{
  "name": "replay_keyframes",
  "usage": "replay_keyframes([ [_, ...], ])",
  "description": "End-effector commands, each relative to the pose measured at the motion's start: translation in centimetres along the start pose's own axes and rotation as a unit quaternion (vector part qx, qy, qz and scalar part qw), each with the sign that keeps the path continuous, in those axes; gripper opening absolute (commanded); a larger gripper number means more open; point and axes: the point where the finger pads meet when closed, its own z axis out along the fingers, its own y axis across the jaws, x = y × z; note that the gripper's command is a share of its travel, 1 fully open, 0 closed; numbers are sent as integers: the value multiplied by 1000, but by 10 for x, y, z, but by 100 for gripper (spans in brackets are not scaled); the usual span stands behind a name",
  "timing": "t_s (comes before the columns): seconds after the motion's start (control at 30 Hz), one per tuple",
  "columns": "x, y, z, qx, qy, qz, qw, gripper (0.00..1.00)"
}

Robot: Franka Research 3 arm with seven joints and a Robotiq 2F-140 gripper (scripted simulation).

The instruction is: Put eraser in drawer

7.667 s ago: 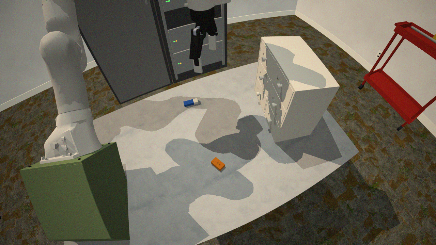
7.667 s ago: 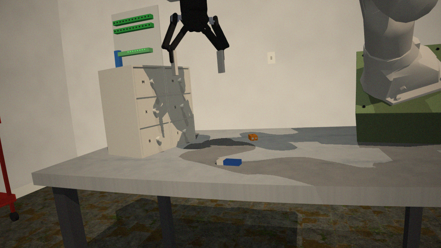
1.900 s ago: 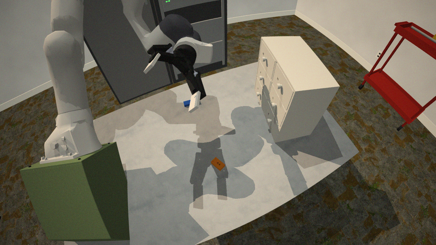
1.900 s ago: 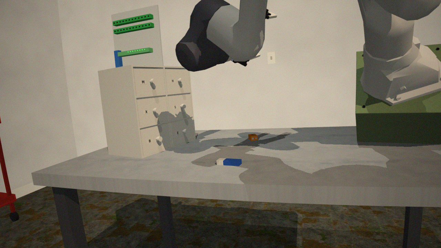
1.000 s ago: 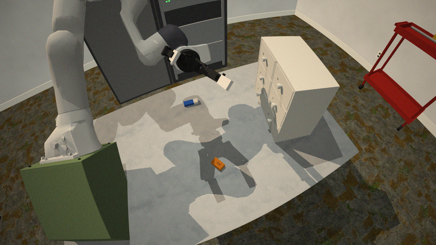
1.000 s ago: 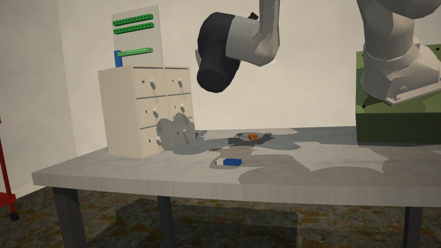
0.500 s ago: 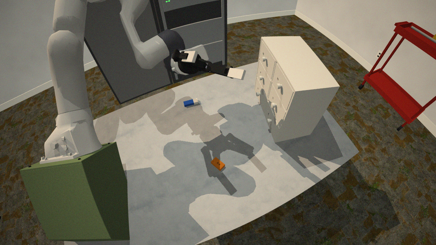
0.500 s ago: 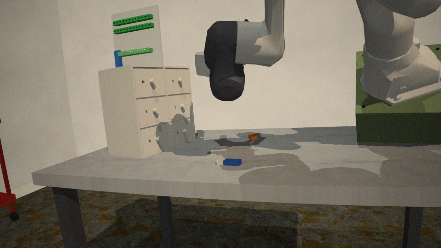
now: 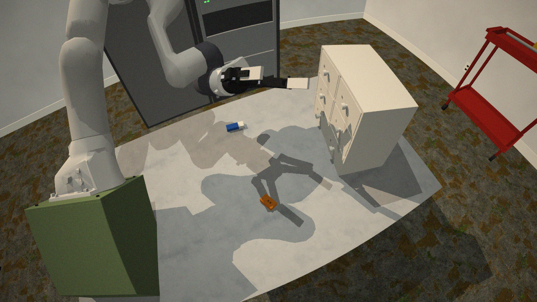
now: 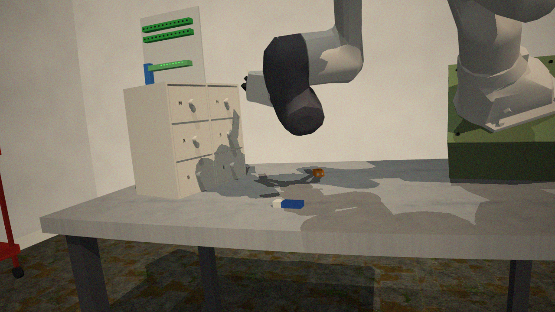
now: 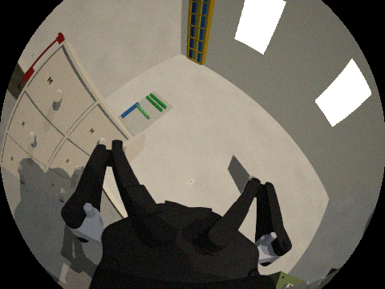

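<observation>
The eraser [image 9: 235,126], a blue block with a white end, lies flat on the table left of the chest; it also shows in the exterior view [image 10: 288,203]. The cream chest [image 9: 360,105] stands upright with all drawers pushed in. The drawer marked X [image 10: 192,140] is the middle one of the left column in the exterior view. My gripper [image 9: 278,78] is open and empty. It is held level, high above the table, and points at the top of the chest's front, a short way from it. In the wrist view the fingers stand wide apart with the chest's drawers at the left.
A small orange block [image 9: 268,201] lies on the table nearer the front edge. The green robot pedestal [image 9: 93,240] stands at the table's left corner. A dark cabinet [image 9: 225,48] stands behind the table and a red cart [image 9: 488,93] to the right of it.
</observation>
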Motion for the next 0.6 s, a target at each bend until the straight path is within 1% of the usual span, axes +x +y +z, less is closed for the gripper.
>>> replay_keyframes([
  [0.0,6,-29,-10,59,27,96,993,100],
  [0.2,6,-29,-10,59,27,96,993,100],
  [0.23,9,-52,-22,104,37,132,985,100],
  [0.4,9,-52,-22,104,37,132,985,100],
  [0.43,12,-73,-35,149,41,166,974,100],
  [0.57,12,-73,-35,149,41,166,974,100],
])
